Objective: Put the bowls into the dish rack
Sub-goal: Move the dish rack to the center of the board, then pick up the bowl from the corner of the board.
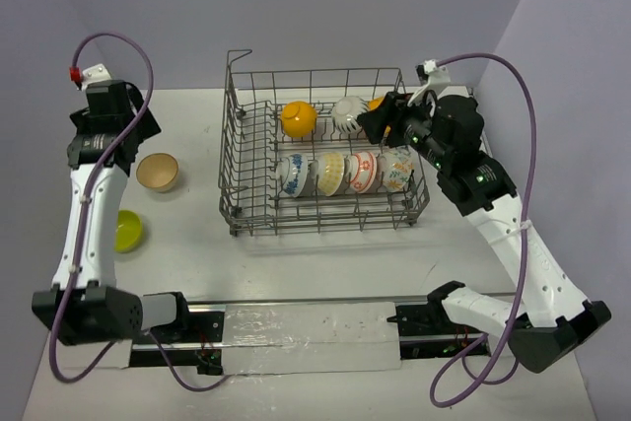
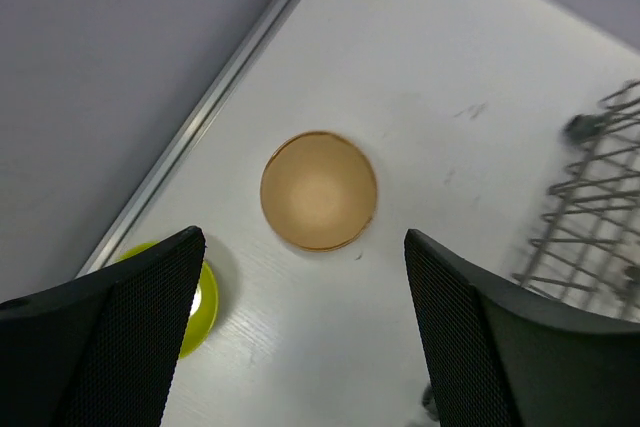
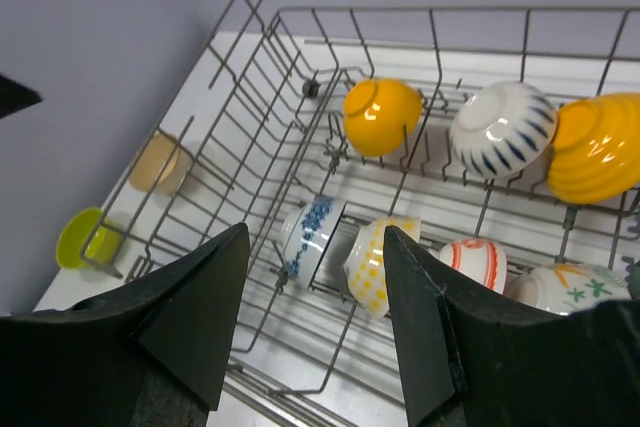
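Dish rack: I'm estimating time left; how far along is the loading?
Done: seven bowls stand in the dish rack. In hand: nothing; the left gripper hangs open over the tan bowl, the right gripper open above the rack. Left: the tan bowl and the lime green bowl on the table.

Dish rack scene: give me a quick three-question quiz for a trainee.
1. True or false: the tan bowl sits inside the rack.
2. Which one lies on the table beside the tan bowl? A) green bowl B) blue bowl C) orange bowl
3. How many bowls stand in the rack's front row?
Key: 1 false; 2 A; 3 four.
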Tool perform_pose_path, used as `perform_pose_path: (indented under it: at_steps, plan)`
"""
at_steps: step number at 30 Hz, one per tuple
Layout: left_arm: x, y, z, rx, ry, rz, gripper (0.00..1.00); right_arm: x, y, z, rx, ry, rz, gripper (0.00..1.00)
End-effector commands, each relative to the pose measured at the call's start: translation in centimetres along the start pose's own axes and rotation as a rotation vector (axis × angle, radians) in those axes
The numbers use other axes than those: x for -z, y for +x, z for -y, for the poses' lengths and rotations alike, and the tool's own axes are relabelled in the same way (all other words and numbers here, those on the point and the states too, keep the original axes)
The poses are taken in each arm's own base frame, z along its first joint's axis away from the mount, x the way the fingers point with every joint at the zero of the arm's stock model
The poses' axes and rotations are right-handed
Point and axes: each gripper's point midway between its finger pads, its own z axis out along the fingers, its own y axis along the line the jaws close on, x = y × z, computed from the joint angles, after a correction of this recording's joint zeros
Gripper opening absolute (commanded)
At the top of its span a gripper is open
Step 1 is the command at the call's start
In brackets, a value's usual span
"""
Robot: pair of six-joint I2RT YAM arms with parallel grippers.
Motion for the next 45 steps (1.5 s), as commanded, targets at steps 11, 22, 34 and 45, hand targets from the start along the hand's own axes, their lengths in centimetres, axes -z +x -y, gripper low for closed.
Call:
perform_pose_path:
  at_steps: [11, 22, 34, 45]
  plan:
    - [-8.9, 5.6, -5.0, 0.087, -0.198, -0.183, 0.86, -0.7, 4.7, -0.2, 0.039, -0.038, -0.159, 0.64]
    - [-12.8, 11.3, -3.5, 0.123, -0.078, -0.374, 0.84, -0.5, 4.9, -0.4, 0.047, -0.049, -0.161, 0.65]
    - [-16.9, 16.0, -4.1, 0.119, -0.145, -0.525, 0.81, -0.7, 5.2, -0.2, 0.055, -0.041, -0.172, 0.66]
    - [-18.4, 18.1, -3.9, 0.124, -0.134, -0.594, 0.7, -1.4, 5.9, 0.5, 0.059, -0.015, -0.192, 0.66]
